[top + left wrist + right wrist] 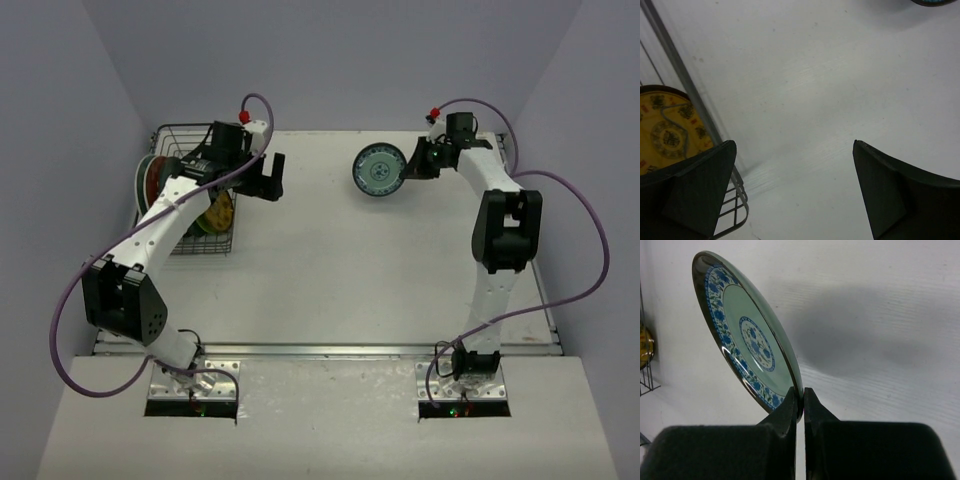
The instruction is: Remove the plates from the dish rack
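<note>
Plainly, the right claw [801, 402] is clenched on the rim of the bluish-teal plate [752, 340], both pads pinching one small patch of the edge while the rest of the plate stands out ahead of it, tilted on edge. In the overhead view this plate hangs over the far middle of the tabletop [330, 270], well apart from the dish rack [175, 135]; whether its lower edge touches the surface I cannot tell.

The left claw [795, 165] is released, jaws spread wide with nothing between them, hovering over bare tabletop just beside the rack's right wall. Inside the rack stand the yellow patterned plate [667, 130], a lime-green plate [205, 224] next to it and the red plates [150, 180] at the left end.

By the look of it the held plate is stiff, glazed and slick, and it would likely chip or crack if dropped. With so narrow a bite on the rim it could probably pivot between the pads, so laying it down calls for a slow, low tilt before letting go. For the plates in the rack, the exposed top edge seems the only place to take hold, squarely across the rim; the larger red ones are likely heavier and want a deeper bite
</note>
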Controlling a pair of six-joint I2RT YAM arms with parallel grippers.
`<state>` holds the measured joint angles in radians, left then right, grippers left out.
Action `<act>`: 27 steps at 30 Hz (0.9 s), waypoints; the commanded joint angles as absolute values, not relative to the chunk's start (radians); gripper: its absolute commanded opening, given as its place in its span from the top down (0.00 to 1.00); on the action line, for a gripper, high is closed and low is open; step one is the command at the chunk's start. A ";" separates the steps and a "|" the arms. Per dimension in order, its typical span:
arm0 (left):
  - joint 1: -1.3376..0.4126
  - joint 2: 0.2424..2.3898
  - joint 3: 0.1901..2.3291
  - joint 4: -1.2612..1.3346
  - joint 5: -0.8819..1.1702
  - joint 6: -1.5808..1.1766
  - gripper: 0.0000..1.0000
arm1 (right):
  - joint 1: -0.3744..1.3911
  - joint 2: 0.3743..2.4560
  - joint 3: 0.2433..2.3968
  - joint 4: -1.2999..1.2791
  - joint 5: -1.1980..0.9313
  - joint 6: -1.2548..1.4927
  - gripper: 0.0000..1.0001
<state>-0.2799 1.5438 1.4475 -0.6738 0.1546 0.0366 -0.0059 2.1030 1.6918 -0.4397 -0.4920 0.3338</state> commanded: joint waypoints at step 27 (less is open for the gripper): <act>-0.120 1.573 1.441 -0.555 -0.303 -0.030 0.41 | 0.046 2.539 2.027 -0.483 -0.621 0.552 0.76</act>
